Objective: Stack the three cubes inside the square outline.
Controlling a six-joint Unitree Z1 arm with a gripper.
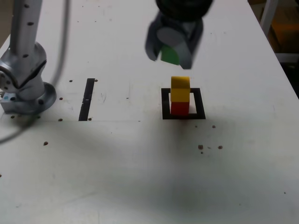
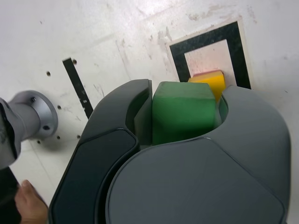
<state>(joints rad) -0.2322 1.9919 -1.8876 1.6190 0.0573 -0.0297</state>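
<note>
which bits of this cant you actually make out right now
- Claw: blurred in the exterior view.
- Green cube: its lower part is hidden by the claw in the wrist view.
- Red cube: mostly hidden in the wrist view by the yellow cube.
- Person: all but a hand is cut off by the wrist view's edge.

From the exterior view, the arm above the gripper (image 1: 174, 44) runs out of my picture at twelve o'clock, the gripper blurs, and its fingers hide part of the green cube (image 1: 170, 55). In my wrist view, the green cube and gripper cover most of the yellow cube (image 2: 214, 83) and the near side of the square outline (image 2: 237, 51), while a person's hand (image 2: 31, 204) is cut off toward seven o'clock.
</note>
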